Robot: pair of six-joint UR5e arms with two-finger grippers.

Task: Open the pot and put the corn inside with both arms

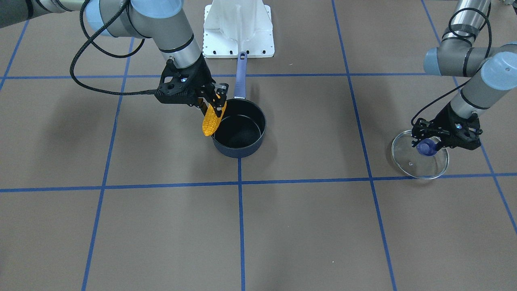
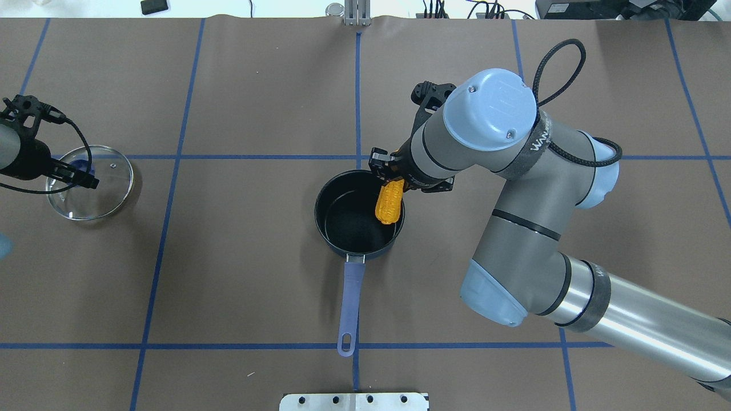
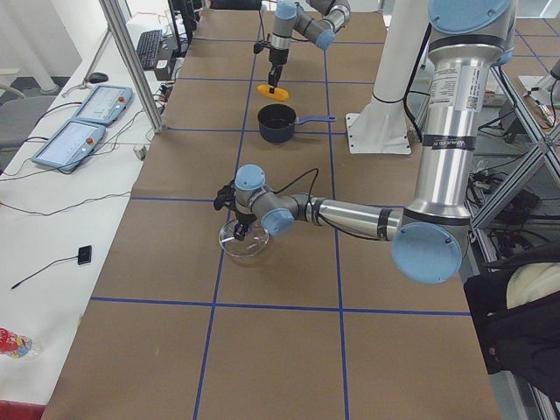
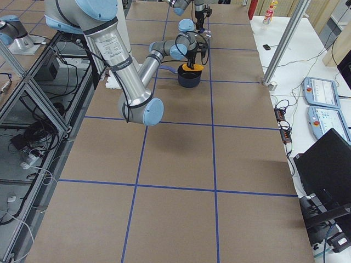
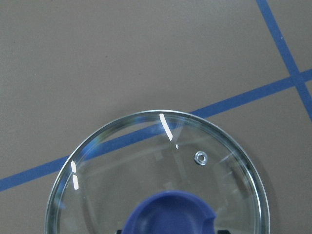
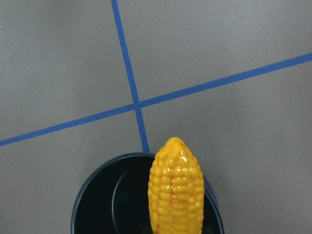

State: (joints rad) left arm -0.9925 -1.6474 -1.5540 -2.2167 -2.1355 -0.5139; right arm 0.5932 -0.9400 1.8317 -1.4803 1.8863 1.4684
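Observation:
The dark navy pot (image 1: 258, 139) stands open at the table's middle, its purple-blue handle (image 2: 351, 308) pointing toward the robot's base. My right gripper (image 1: 217, 106) is shut on the thick end of the yellow corn (image 1: 212, 119), which hangs tip down over the pot's rim on the right arm's side. The right wrist view shows the corn (image 6: 176, 192) above the pot's black interior (image 6: 117, 204). My left gripper (image 1: 428, 145) is opening around the purple knob (image 5: 170, 214) of the glass lid (image 1: 406, 157), which sits low at the table, far to the pot's side.
The white robot base plate (image 1: 238, 34) lies just behind the pot's handle end. Blue tape lines (image 1: 240, 226) divide the brown table into squares. Monitors and cables lie past the table's far edge (image 2: 599, 8).

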